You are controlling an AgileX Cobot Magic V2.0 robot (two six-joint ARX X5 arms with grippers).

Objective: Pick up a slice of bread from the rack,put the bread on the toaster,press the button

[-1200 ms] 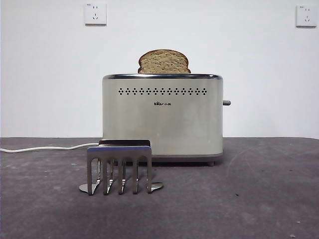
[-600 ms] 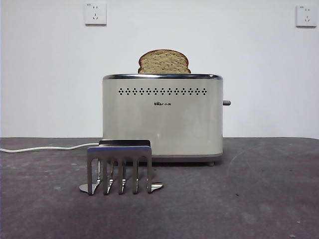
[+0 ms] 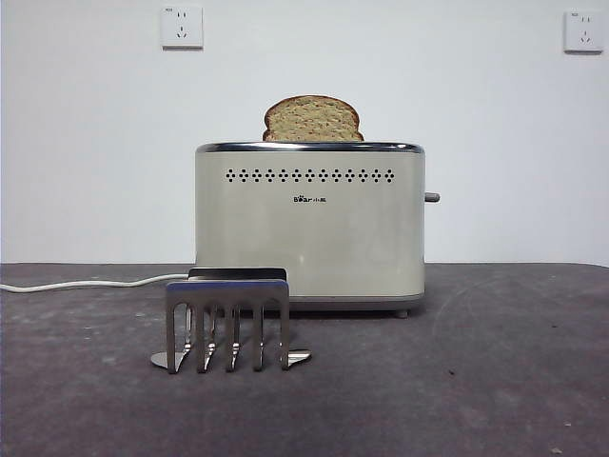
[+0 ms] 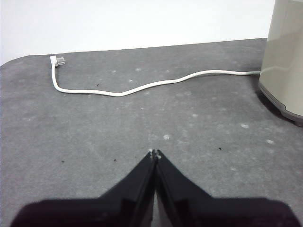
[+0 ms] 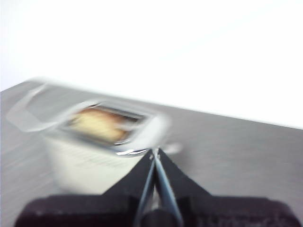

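Observation:
The slice of bread (image 3: 313,119) stands upright in the slot of the cream toaster (image 3: 310,228), its rounded top above the chrome rim. The dark button (image 3: 432,197) sticks out of the toaster's right side. In front, the silver rack (image 3: 228,319) stands empty on the table. No arm shows in the front view. My left gripper (image 4: 155,152) is shut and empty, low over the grey table beside the toaster's corner (image 4: 284,56). My right gripper (image 5: 155,151) is shut and empty, high above and to the side of the blurred toaster (image 5: 102,142), with the bread (image 5: 99,123) seen in its slot.
A white power cord (image 3: 90,283) runs from the toaster off to the left, ending in a plug (image 4: 57,60) on the table. Two white wall sockets (image 3: 182,26) sit high on the back wall.

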